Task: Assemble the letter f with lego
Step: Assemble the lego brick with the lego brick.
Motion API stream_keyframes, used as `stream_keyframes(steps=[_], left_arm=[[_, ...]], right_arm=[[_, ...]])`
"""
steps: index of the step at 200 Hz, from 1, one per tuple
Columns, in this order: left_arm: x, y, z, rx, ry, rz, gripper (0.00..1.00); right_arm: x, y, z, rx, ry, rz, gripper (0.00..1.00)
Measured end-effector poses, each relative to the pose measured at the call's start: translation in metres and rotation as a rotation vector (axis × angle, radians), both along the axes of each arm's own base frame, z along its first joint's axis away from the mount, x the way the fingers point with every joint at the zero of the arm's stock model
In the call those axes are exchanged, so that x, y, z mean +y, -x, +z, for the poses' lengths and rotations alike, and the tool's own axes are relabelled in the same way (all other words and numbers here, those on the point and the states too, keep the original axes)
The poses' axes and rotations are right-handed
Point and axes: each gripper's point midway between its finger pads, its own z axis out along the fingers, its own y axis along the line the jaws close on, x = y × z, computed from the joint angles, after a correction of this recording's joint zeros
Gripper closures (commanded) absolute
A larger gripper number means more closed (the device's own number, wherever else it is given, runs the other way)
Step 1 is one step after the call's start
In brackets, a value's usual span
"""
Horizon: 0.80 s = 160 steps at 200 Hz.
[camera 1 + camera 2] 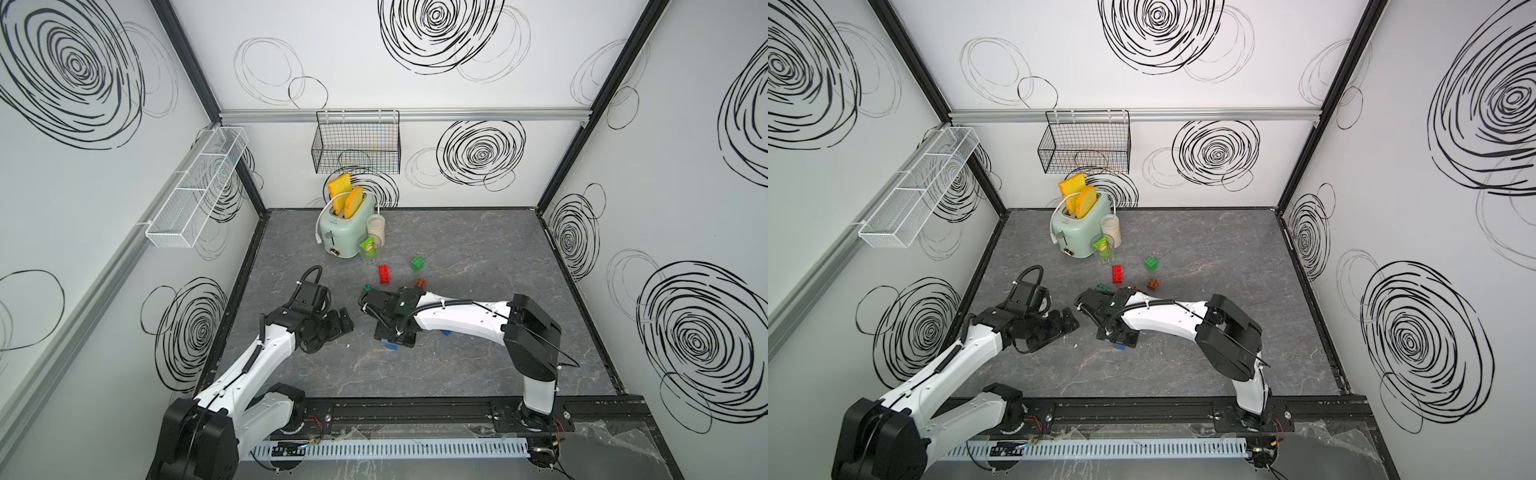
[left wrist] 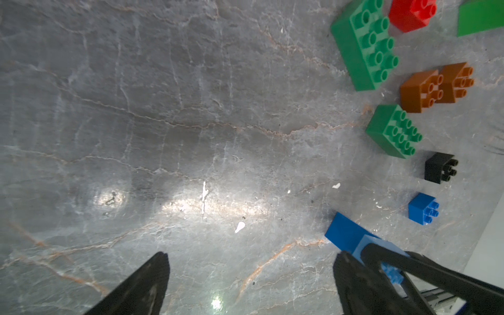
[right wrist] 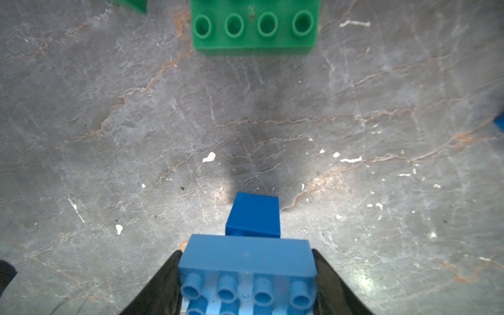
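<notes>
Lego bricks (image 2: 394, 131) are mostly lying loose upper right, right gripper (image 3: 246, 252) is clamping light blue brick (image 3: 246, 272) against dark blue brick (image 3: 253, 215), left gripper (image 2: 251, 256) gaping empty, so the F is apparently just starting.

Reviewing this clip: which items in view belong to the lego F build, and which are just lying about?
Job: light blue brick, held in the right hand; dark blue brick; small blue brick; black brick; red brick; green square brick; green oblong brick; orange-brown brick.
Lying about: toaster; toast; jar; glass; wire basket; mesh shelf.
</notes>
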Motion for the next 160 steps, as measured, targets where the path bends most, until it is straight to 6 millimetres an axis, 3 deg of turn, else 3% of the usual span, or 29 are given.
stream_keyframes(steps=[160], left_arm=[[0.0062, 0.0022, -0.0053, 0.031, -0.045, 0.012, 0.02]], right_arm=[[0.0005, 0.0014, -0.0061, 0.011, 0.036, -0.029, 0.51]])
